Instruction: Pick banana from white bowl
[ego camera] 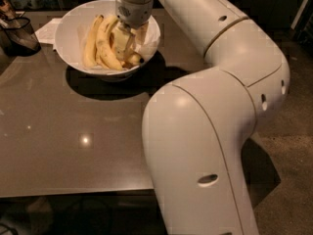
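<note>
— Where is the hand [126,45]?

— Down inside the bowl [63,38], on its right side, hanging straight from the wrist at the end of the arm [220,82]. The arm comes in over the table's far edge and bends back towards the near right corner, where its thick white link fills the view.

— And the bowl?

— On the table [73,146], close to the far edge and left of the middle. It casts a dark shadow on the brown top towards the near side.

— Where does the banana [132,58] lie?

— In the bowl, low on the right side, directly under the hand. Only its curved lower part and its blackened tip show; the rest is hidden behind the hand.

— Is the hand clamped on it?

— That cannot be told. The hand reaches right down to the banana, but whether it is apart or together is not visible.

— What else is in the bowl?

— Two long bananas [98,48], lying side by side to the left of the hand, their stems pointing at the far edge. Crumpled paper [149,45] lines the right wall.

— Anything else on the table?

— A dark container [19,33] stands at the far left corner, and a white sheet [49,29] lies between it and the bowl.
</note>
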Available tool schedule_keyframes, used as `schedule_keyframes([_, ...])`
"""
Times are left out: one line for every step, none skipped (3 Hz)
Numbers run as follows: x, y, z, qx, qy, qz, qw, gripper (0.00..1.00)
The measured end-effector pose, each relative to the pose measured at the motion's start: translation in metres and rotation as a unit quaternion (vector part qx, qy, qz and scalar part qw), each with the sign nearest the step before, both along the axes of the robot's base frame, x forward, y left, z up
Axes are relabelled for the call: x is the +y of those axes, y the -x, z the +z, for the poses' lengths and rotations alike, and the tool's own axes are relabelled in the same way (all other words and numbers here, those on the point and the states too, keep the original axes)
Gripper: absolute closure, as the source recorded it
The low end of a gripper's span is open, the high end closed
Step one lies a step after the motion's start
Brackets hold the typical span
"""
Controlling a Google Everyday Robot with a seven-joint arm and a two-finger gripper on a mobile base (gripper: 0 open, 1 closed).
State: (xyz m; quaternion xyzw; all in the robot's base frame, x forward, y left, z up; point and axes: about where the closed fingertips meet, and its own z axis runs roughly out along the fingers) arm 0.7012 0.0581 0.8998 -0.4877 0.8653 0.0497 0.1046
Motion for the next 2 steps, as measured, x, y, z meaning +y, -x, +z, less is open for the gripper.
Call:
schedule_keyframes([-0.0006, -0.0056, -0.0088, 0.007, 0.005, -0.008, 0.9999, 0.39])
schedule_keyframes([-0.0008, -0.0074, -0.0096, 0.01, 0.007, -0.01, 0.9999, 0.4])
